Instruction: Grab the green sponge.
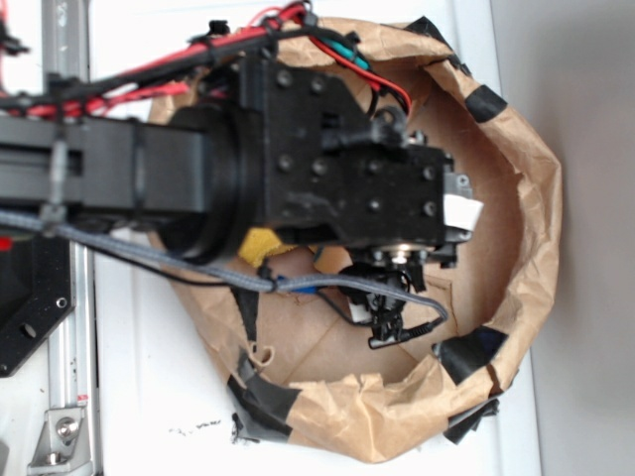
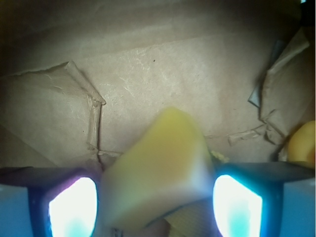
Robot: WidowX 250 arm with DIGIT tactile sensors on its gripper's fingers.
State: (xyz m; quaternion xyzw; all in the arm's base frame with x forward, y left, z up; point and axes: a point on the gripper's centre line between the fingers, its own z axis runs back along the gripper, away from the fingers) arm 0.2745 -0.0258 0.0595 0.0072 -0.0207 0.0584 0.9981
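Gripping: the green sponge is clamped by the jaws of the gripper, one finger pressed at each side of it.
Sponge: a smooth, rounded wedge, yellow in look, is seen between the fingers in the wrist view, its narrow end pointing away from the camera.
Below: creased brown paper is seen behind the sponge.
Right edge: part of a rounded yellow object is seen; what it is cannot be told.
Surroundings: in the exterior view, the arm is reached into a brown paper enclosure patched with black tape, set on a white tabletop.
Under the arm: a patch of yellow fabric is partly hidden.
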